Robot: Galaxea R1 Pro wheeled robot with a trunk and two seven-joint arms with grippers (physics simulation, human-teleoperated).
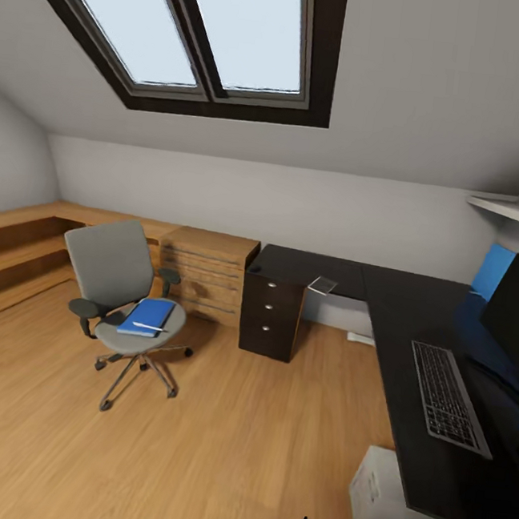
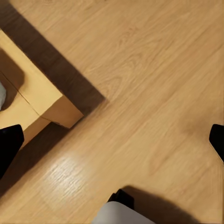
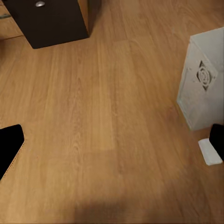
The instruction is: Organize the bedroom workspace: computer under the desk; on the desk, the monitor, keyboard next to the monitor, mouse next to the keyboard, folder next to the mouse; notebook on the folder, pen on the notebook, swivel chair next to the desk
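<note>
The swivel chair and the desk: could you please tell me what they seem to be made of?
The swivel chair: seat and back look like matte grey padded fabric, armrests black plastic, base shiny metal, judging by its chrome glints. The desk: black top, probably laminate, since it looks smooth and even.

We look down past our left gripper [image 2: 112,140], its two black fingertips [image 2: 9,144] spread wide at opposite edges, onto a light wooden plank floor [image 2: 149,84]. A corner of pale wooden furniture [image 2: 44,100] throws a dark shadow across the boards. A grey-and-black robot part [image 2: 122,211] sits below.
</note>
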